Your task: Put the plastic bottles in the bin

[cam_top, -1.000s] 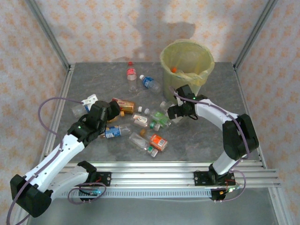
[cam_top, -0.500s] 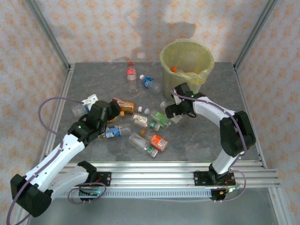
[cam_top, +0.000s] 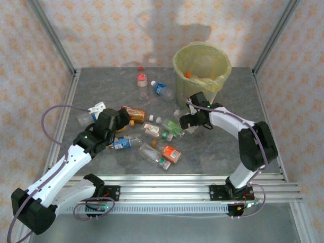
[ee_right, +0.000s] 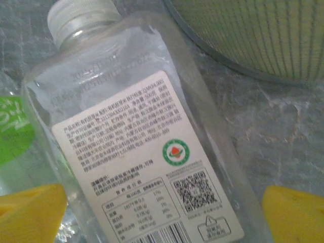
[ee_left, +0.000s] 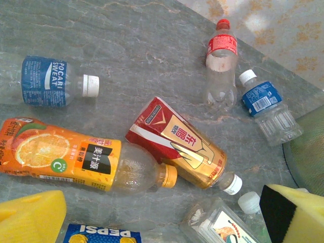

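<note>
Currently bin (cam_top: 210,83) holds orange item (cam_top: 188,75); left tool (ee_left: 162,217) wide, right tool (ee_right: 162,212) wide astride bottle (ee_right: 136,142).

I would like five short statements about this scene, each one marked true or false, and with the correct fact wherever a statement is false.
1. The bin stands upright at the far right part of the table. True.
2. The right gripper is shut on a clear bottle with a white label. False: its jaws stand open, with one pad on each side of that bottle.
3. The Pocari Sweat bottle has a white cap. True.
4. The orange-label bottle stands upright. False: it lies on its side.
5. No bottle is left outside the bin. False: many lie on the table.
</note>
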Controlling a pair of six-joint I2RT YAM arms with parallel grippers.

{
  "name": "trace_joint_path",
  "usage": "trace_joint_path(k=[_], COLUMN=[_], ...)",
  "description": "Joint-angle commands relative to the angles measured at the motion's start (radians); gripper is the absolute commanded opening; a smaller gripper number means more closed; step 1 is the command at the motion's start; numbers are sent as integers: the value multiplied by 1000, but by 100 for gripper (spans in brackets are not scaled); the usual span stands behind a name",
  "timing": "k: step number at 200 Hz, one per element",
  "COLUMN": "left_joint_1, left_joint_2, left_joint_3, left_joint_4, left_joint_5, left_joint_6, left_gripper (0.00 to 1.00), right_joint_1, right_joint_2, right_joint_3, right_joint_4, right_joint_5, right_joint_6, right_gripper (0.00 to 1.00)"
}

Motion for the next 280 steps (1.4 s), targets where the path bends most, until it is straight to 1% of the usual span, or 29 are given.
trace_joint_path(k=[1,15,26,50,84,98,116,143,160,189,211,230,251,280], left_joint_1=[4,5,4,5,5,5,4,4,4,5,5,5,5,5], left_joint_2=[2,1,2,4,2,-1,0,7,13,9,0,-4,-2,1], left_joint_3=[25,25,26,29,41,39,39,38,39,39,38,38,40,46], left_joint_4=[5,6,8,8,-3,-6,-5,5,6,5,0,-1,0,2], left_joint_5=[-20,-16,-13,-11,-7,-13,-15,-13,-11,-12,-19,-23,-23,-20], left_joint_6=[-12,-12,-11,-9,-3,-3,-1,0,-1,-3,-4,-3,-3,-4], left_gripper=[100,100,100,100,100,100,100,100,100,100,100,100,100,100], right_joint_1=[-4,-5,-4,-8,-7,-7,-4,-2,-1,-1,-1,-1,-1,-1], right_joint_2=[-63,-83,-98,-107,-100,-107,-111,-103,-72,31,78,67,35,-49], right_joint_3=[-57,-73,-88,-112,-107,-113,-128,-136,-116,-54,-36,-47,-54,-46], right_joint_4=[-11,-27,-36,-72,-215,-253,-266,-221,-204,-228,-234,-231,-258,-330], right_joint_5=[96,168,202,212,255,249,226,169,180,208,201,198,221,233], right_joint_6=[81,135,177,257,395,426,431,404,388,384,392,394,400,462], right_gripper=[99,99,99,99,99,99,99,99,99,99,99,99,99,99])
